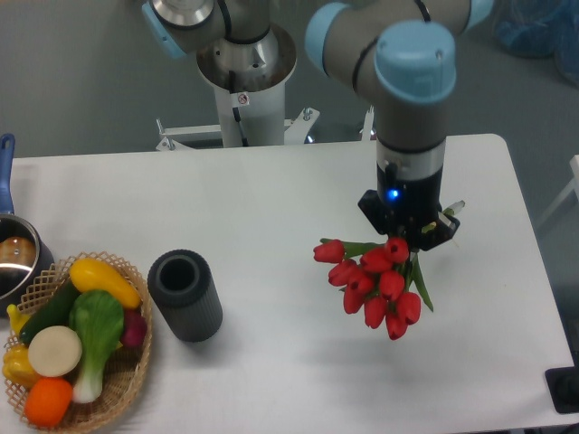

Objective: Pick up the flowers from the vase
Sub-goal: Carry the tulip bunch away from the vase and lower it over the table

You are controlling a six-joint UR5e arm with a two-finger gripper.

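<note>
The flowers [375, 283], a bunch of red tulip buds with green stems and leaves, hang below my gripper [409, 242] at the right of the table. The gripper points down and is shut on the stems; its fingers are mostly hidden by the wrist and the buds. The bunch looks lifted above the table, with a faint shadow under it. The vase [185, 295], a short dark grey ribbed cylinder, stands empty at the left, well apart from the flowers.
A woven wicker basket [127, 384] with toy vegetables sits at the front left, beside the vase. A metal pot [15, 258] with a blue handle is at the left edge. The robot base [244, 81] stands behind the table.
</note>
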